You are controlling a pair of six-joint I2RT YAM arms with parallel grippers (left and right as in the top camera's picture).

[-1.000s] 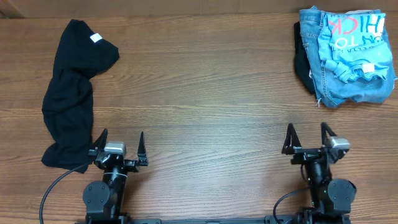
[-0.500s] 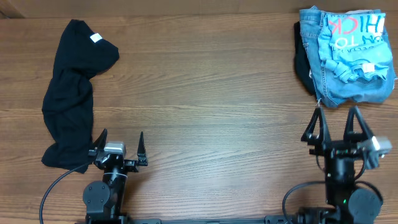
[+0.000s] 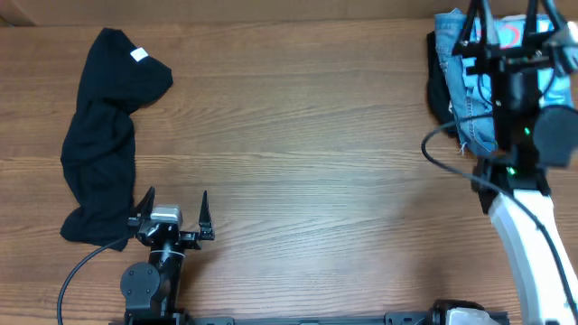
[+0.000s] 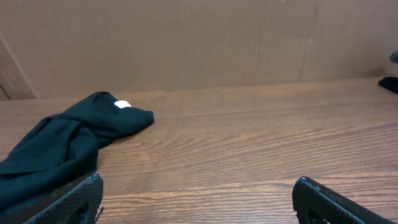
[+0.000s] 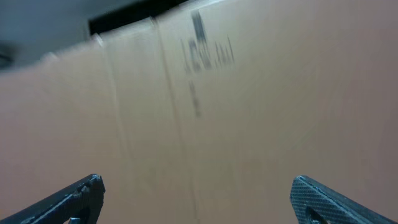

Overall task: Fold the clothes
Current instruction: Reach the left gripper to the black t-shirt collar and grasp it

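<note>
The clothes, a black T-shirt (image 3: pixel 101 135) with a small white label (image 3: pixel 140 55), lie crumpled in a long heap at the table's left side. In the left wrist view the T-shirt (image 4: pixel 65 140) lies ahead and to the left. My left gripper (image 3: pixel 177 200) stands open low at the front left, just right of the heap's near end, with nothing between its fingers (image 4: pixel 78 196). My right gripper (image 3: pixel 508 16) is lifted high over the far right corner, open and empty. In its own view the right gripper (image 5: pixel 198 182) faces only a blurred cardboard wall (image 5: pixel 249 93).
A pile of blue denim jeans (image 3: pixel 474 122) and a light blue printed shirt (image 3: pixel 562 90) sits at the far right, partly covered by the right arm (image 3: pixel 533 226). Something dark (image 3: pixel 438 95) pokes out at its left edge. A cardboard wall (image 4: pixel 186 43) backs the table.
The right arm has risen from the front right and swung toward the far right, over the jeans pile. Its jaws stayed wide. The left arm and the T-shirt have not moved.
</note>
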